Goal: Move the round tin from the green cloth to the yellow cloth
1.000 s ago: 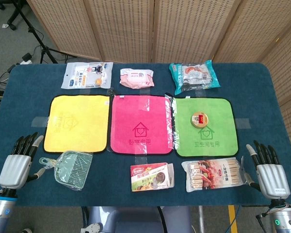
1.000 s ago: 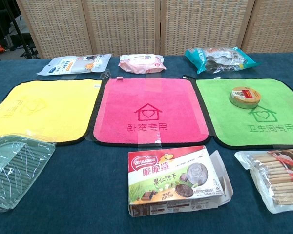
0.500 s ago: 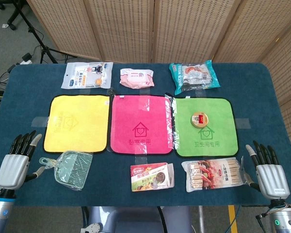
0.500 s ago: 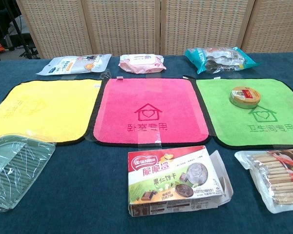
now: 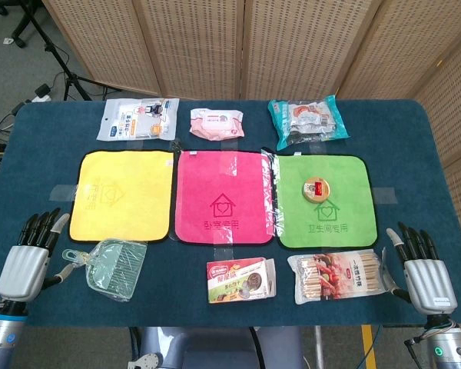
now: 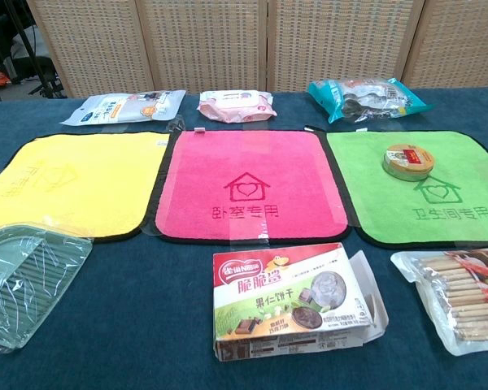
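Blue felt-like cover on the counter (image 5: pixel 46 131), which fills most of the head view.

Cloths, centre row: yellow cloth (image 5: pixel 123 194) at left, pink cloth (image 5: pixel 224 197) in the middle, green cloth (image 5: pixel 323 201) at right, edges nearly touching, clear tape at the seams. Each cloth bears a house outline with printed characters.

Round tin (image 5: pixel 318 188): lies flat on the green cloth, near that cloth's centre, just above its house outline; red patch on the lid. In the chest view the tin (image 6: pixel 407 161) sits at the right of the frame.

Upper row, beyond the cloths: white packet (image 5: pixel 138 119) at left, pink wipes pack (image 5: pixel 217 124) in the middle, teal-edged bag (image 5: pixel 307 119) at right.

Lower row, near edge: green plastic comb in a clear sleeve (image 5: pixel 115 267) below the yellow cloth; opened biscuit box (image 5: pixel 241 280) below the pink cloth; bag of bamboo skewers (image 5: pixel 338 275) below the green cloth.

Left hand (image 5: pixel 24 260): lower left corner of the head view, fingers straight and spread, holding nothing, just left of the comb.

Right hand (image 5: pixel 424 270): lower right corner, fingers straight and spread, holding nothing, just right of the skewer bag.

Neither hand shows in the chest view.
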Motion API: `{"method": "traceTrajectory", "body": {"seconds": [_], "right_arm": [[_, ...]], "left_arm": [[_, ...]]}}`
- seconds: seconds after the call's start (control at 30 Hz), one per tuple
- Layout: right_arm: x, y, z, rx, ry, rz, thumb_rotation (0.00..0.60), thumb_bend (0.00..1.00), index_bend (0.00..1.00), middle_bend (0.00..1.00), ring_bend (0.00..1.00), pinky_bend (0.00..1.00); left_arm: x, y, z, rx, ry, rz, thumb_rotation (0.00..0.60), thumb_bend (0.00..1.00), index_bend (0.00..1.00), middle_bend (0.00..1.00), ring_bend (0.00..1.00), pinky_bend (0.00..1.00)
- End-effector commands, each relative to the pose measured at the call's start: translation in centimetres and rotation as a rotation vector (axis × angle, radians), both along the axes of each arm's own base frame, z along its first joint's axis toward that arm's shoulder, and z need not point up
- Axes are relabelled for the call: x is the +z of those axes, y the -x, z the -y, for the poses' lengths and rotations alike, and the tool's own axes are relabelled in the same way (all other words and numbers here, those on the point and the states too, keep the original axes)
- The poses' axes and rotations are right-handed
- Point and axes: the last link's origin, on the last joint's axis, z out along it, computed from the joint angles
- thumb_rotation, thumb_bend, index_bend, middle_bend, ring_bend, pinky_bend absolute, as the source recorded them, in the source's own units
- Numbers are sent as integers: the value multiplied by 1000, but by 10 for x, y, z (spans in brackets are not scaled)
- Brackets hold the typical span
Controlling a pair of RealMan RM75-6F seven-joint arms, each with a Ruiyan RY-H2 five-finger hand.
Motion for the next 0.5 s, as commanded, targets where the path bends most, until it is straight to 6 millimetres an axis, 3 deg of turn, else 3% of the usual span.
{"method": "traceTrajectory", "body": {"seconds": [0.03,0.33,0.5], "right_arm": [[-3,-5,7,12,2,88,600,337,11,0,0,23],[-5,-21,43,-23,-47,287,600,337,11,0,0,23],[-9,-34,75,-67,-89,415,600,337,11,0,0,23]], "left_arm": [[0,0,0,-2,-3,1,600,173,0,0,0,0],[-2,2,-3,3,-3,4,600,174,0,0,0,0],[-3,3,-5,12,-4,14,600,174,0,0,0,0]]}}
